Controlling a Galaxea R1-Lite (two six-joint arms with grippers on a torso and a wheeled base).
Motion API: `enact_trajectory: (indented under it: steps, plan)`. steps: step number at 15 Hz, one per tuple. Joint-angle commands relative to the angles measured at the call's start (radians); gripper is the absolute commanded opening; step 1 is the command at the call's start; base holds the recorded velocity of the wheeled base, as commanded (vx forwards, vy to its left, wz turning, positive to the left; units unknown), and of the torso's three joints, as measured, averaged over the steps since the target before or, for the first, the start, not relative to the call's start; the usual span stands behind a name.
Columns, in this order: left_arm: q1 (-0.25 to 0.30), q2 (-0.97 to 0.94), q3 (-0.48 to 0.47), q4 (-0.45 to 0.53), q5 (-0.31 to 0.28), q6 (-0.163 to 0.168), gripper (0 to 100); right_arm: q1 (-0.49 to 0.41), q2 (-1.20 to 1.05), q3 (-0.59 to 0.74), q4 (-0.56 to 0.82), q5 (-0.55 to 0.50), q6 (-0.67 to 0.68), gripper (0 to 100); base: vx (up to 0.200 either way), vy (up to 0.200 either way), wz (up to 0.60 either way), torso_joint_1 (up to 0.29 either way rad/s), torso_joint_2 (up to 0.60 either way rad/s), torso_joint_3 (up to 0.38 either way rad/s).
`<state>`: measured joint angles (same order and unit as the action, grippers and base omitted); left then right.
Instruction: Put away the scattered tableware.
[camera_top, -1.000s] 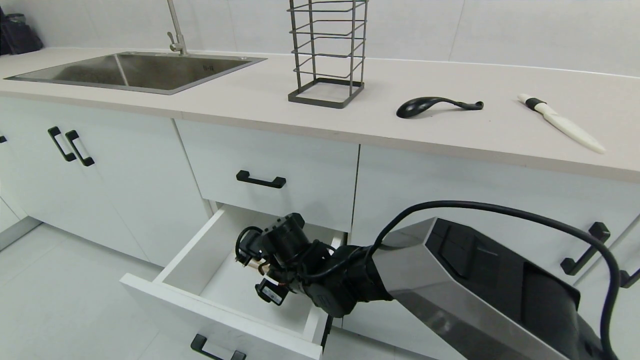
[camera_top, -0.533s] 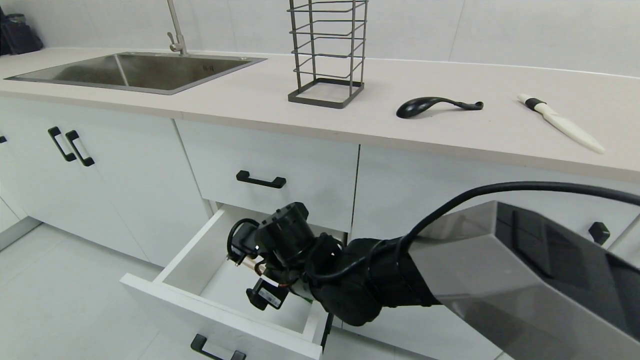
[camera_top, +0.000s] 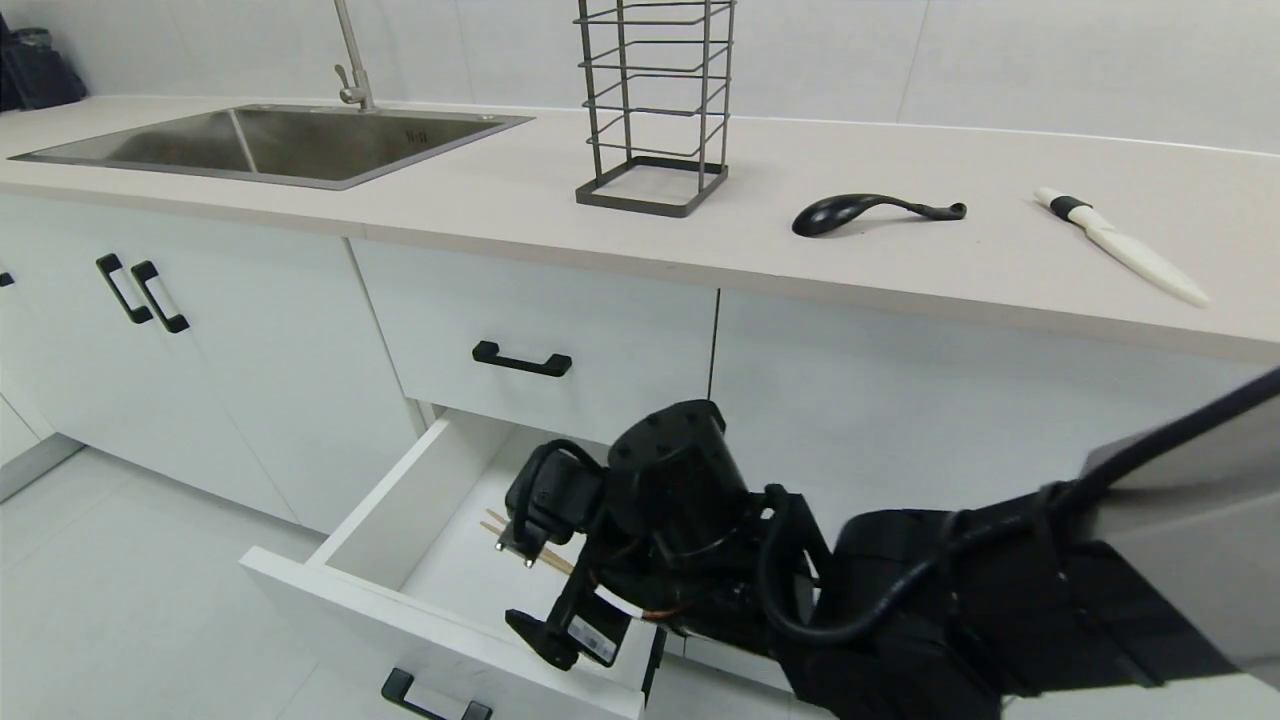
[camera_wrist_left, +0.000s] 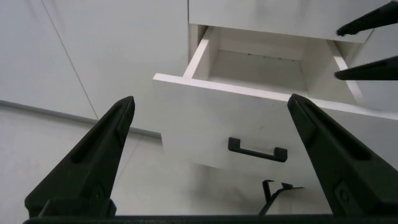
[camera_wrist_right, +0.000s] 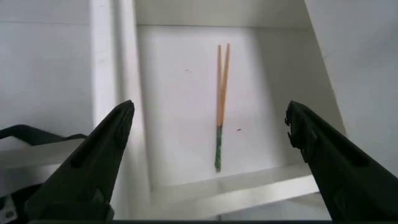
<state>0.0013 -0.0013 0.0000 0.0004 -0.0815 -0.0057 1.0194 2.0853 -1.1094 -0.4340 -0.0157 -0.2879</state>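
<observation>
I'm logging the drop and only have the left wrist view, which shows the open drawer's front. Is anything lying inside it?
Observer: Yes. A pair of wooden chopsticks with green ends lies flat on the floor of the white drawer.
Operator: Is the right gripper holding anything?
Observer: No. The right gripper is open above the drawer, holding nothing.
Operator: What is on the counter?
Observer: A black curved spoon and a white knife with a black band lie apart on the beige countertop.
</observation>
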Motion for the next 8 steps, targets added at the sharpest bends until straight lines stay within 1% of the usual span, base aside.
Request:
enact_trajectory:
  steps: [1, 3, 4, 6, 8]
  plan:
    - [0.0, 0.001, 0.0, 0.0, 0.0, 0.0, 100, -0.03, -0.189, 0.233, -0.18, 0.073, -0.001, 100, 0.0, 0.0, 0.0, 0.0, 0.0, 0.0]
    - [0.0, 0.001, 0.0, 0.0, 0.0, 0.0, 100, -0.044, -0.26, 0.345, -0.247, 0.1, -0.002, 100, 0.0, 0.0, 0.0, 0.0, 0.0, 0.0]
    - [0.0, 0.001, 0.0, 0.001, 0.0, 0.0, 100, -0.044, -0.309, 0.39, -0.255, 0.117, -0.002, 100, 0.0, 0.0, 0.0, 0.0, 0.0, 0.0]
    - [0.0, 0.001, 0.0, 0.0, 0.0, 0.0, 100, -0.038, -0.366, 0.401, -0.258, 0.132, -0.014, 100, 0.0, 0.0, 0.0, 0.0, 0.0, 0.0]
    - [0.0, 0.001, 0.0, 0.0, 0.0, 0.0, 100, -0.035, -0.395, 0.414, -0.258, 0.186, -0.036, 100, 0.0, 0.0, 0.0, 0.0, 0.0, 0.0]
